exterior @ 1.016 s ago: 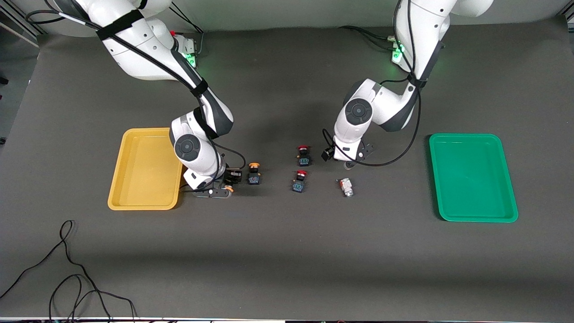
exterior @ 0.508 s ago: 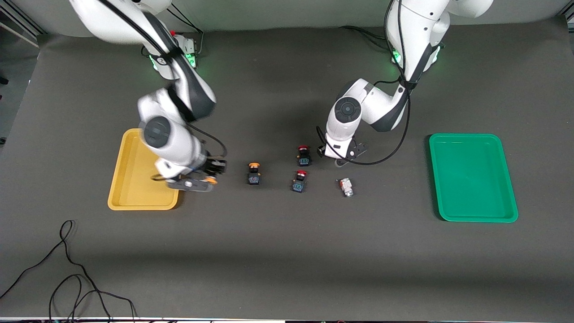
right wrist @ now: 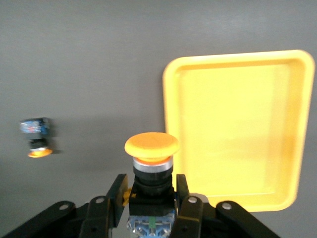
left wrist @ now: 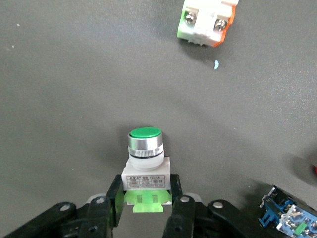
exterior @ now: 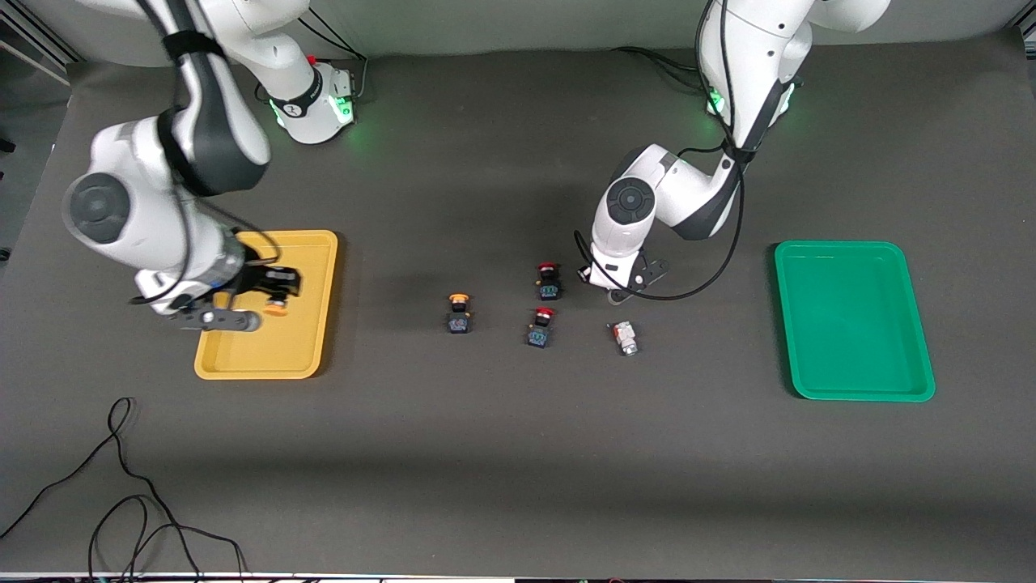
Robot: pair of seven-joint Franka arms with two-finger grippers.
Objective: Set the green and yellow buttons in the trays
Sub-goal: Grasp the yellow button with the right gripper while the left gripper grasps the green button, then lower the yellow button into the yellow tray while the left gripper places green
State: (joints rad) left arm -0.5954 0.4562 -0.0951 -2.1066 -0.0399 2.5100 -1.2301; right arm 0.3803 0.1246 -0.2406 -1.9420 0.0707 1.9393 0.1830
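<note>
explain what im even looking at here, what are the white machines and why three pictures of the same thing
The white machines are two robot arms bolted along one edge of a dark table. One picture looks down from a high camera facing them; each of the other two comes from a small camera on one arm's wrist, looking past its two-finger gripper.

The right gripper is over the yellow tray, shut on a yellow-capped button. The left gripper is low by the middle of the table, shut on a green-capped button.

On the table lie another yellow-capped button, two red-capped buttons and a whitish button. A green tray sits at the left arm's end, nothing in it.
</note>
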